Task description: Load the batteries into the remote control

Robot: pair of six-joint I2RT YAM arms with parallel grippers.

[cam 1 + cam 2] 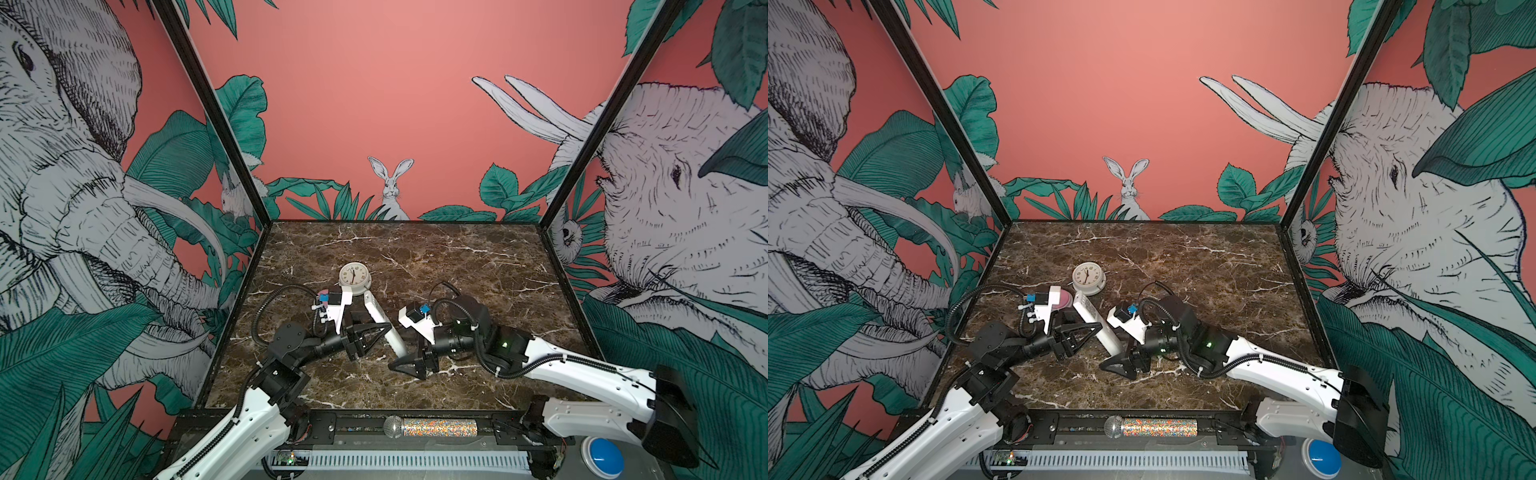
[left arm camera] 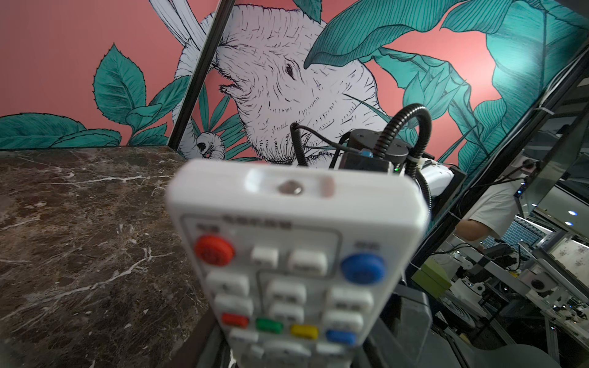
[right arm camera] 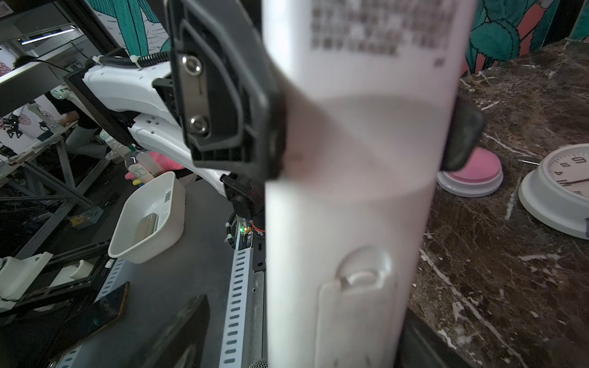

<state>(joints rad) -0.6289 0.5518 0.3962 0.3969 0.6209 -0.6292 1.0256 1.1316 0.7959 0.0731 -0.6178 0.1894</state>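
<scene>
In both top views the remote control (image 1: 376,309) (image 1: 1090,311) is held tilted over the marble table (image 1: 457,270). Its middle is pinched between the jaws of the left gripper (image 1: 384,330) (image 1: 1096,331). Its near end is reached by the right gripper (image 1: 405,362) (image 1: 1115,365), whose jaw spread cannot be judged from here. A round clock (image 1: 353,276) (image 1: 1087,276) is set on the table beyond the left jaws, past the remote's far end.

In the left wrist view the button face of the remote control (image 2: 296,255) is seen running out from between the left jaws. Round red and blue buttons are placed near its free end. The jaws themselves are mostly hidden beneath it.

In the right wrist view the remote's plain, labelled back (image 3: 350,159) is turned to the camera. The left gripper's black fingers (image 3: 223,95) are pressed against both long edges. The right gripper's own fingers (image 3: 178,334) are spread on either side of the end with the cover panel. One finger is clearly apart from the remote and the other is just beside its edge. A pink-topped disc (image 3: 475,172) lies just past the left jaws, with the clock (image 3: 561,191) beside it.
</scene>
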